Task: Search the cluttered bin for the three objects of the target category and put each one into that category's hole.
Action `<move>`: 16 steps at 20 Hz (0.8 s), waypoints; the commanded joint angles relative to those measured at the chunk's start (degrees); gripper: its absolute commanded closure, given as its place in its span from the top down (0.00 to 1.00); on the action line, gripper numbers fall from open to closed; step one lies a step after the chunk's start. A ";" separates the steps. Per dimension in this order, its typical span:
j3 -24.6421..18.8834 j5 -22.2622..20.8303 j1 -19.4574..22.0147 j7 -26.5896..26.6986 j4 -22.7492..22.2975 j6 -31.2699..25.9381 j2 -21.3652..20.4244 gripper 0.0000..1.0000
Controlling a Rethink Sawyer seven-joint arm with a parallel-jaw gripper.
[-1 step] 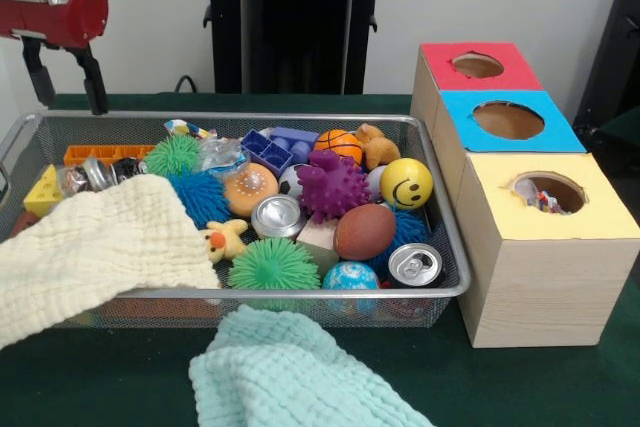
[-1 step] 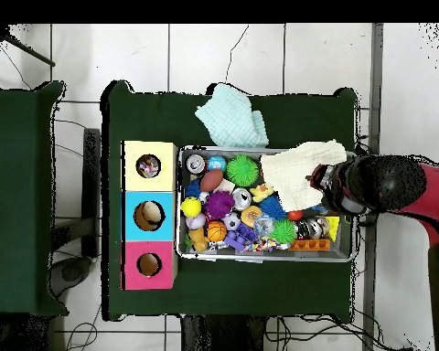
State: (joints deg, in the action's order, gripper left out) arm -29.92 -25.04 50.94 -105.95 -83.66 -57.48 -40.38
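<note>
Judging from the boxes, you have some sorting done: the yellow box (image 1: 548, 247) shows small items inside its hole, and the overhead view shows something pale in the blue box (image 2: 149, 216), though you cannot tell what it is. The red box (image 1: 470, 65) looks empty. Your pincer (image 1: 66, 75) hangs open and empty above the wire bin's (image 1: 455, 277) left end, by the cream cloth (image 1: 95, 247). The bin is crowded with balls and cans, so the search is not finished. A mint cloth (image 1: 290, 372) lies on the bench (image 1: 100, 377).
</note>
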 commanded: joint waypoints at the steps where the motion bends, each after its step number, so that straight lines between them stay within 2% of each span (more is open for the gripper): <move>1: 3.23 1.96 -0.24 -5.17 -9.34 5.48 -0.50 1.00; 10: 4.79 3.05 -1.57 -5.48 -10.57 5.18 -2.56 1.00; 16: 6.61 3.63 -1.43 -7.04 -14.44 9.44 -2.26 1.00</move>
State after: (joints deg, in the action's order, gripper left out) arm -26.54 -22.74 50.37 -105.95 -89.66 -53.55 -42.86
